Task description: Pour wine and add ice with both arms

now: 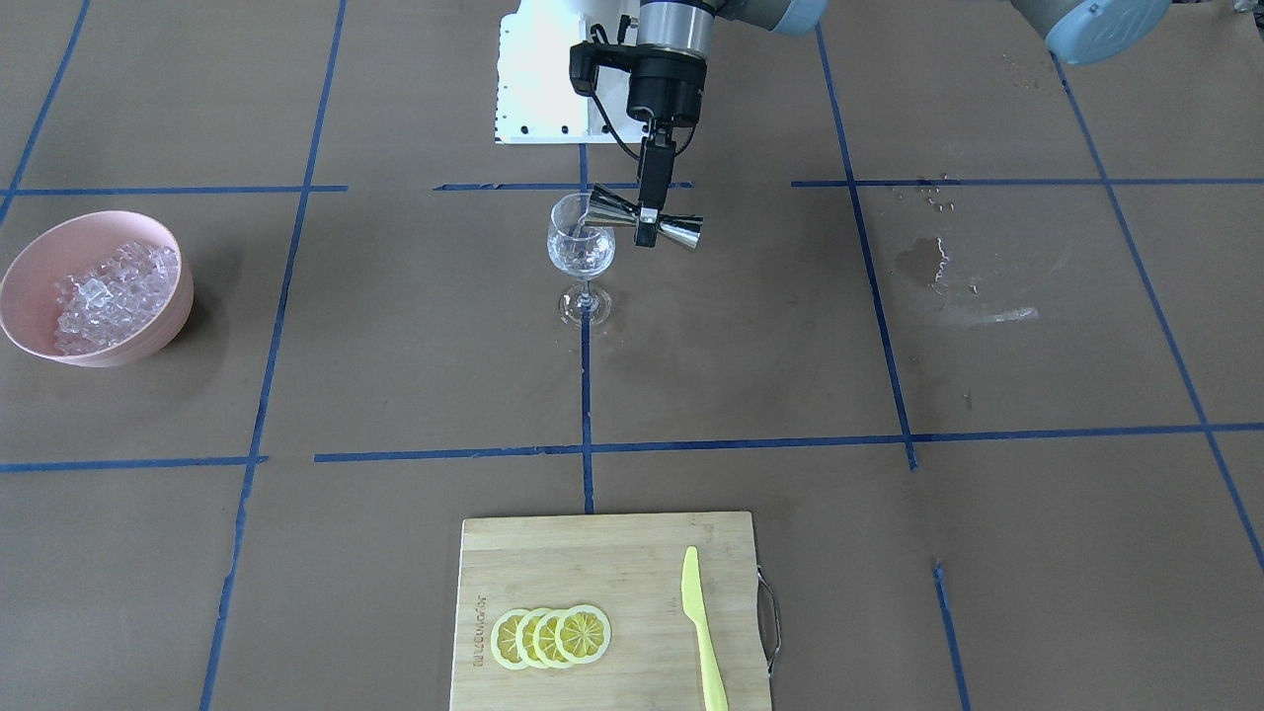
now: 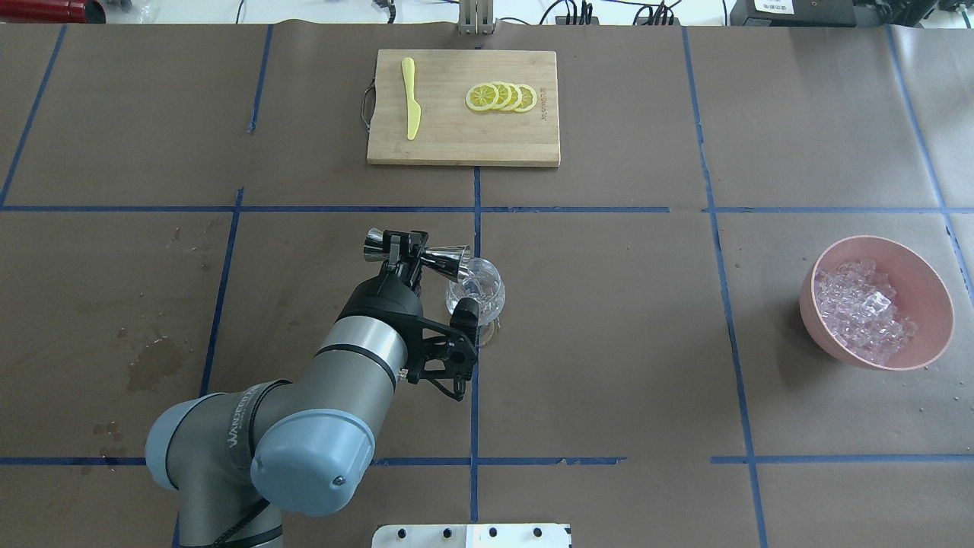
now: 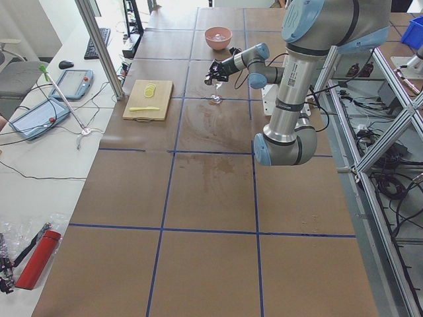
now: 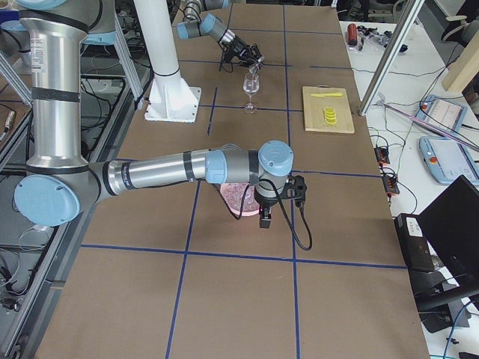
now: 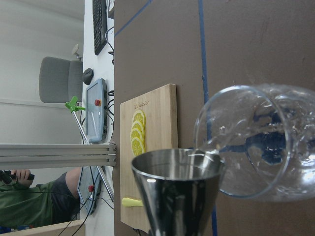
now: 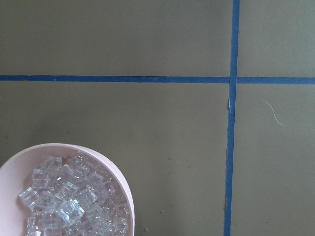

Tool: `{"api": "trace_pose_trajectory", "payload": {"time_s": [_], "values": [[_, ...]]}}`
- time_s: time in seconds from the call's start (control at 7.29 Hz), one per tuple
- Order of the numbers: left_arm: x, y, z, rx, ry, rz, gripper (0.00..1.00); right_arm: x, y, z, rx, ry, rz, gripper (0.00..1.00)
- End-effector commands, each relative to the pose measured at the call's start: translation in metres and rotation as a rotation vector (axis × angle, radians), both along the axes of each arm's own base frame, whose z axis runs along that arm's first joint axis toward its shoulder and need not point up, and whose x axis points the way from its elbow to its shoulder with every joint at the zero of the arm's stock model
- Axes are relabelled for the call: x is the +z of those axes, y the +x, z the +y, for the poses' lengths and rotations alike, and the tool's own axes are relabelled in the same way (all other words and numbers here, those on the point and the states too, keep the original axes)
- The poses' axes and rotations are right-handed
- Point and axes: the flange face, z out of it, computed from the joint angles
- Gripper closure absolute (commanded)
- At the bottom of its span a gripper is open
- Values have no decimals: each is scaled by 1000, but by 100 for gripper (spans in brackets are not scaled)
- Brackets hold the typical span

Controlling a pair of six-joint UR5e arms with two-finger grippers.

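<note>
The clear stemmed wine glass (image 1: 581, 247), standing centrally, is crowded on the robot's left by the left gripper (image 1: 647, 235), which is clamped on a tipped steel double-cone jigger (image 1: 683, 231) at the glass's rim. Open brown paper tabletop (image 1: 395, 326) separates the glass from the pink round bowl (image 1: 163, 321) of ice (image 1: 109, 291) and from the bamboo cutting board (image 1: 592, 553).

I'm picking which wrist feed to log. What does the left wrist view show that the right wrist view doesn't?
Only the left wrist view: a silver metal jigger tipped at the rim of a clear stemmed wine glass, plus a bamboo cutting board with yellow lemon slices. Only the right wrist view: a pink round bowl holding clear glassy ice cubes. Both: the brown paper-covered table crossed by blue tape lines.
</note>
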Motion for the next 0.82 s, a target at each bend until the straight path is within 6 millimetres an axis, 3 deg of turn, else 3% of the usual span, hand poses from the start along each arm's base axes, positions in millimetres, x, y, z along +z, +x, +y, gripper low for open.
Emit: {"api": "trace_pose_trajectory", "payload": {"time_s": [0.0, 0.41, 0.69], "values": [[-2, -4, -3, 17, 37, -94, 100, 1, -1, 0, -1, -4, 0, 0], [-9, -9, -3, 22, 48, -88, 100, 2, -1, 0, -1, -5, 0, 0], [-16, -20, -5, -35, -30, 99, 100, -3, -11, -1, -19, -5, -38, 0]]}}
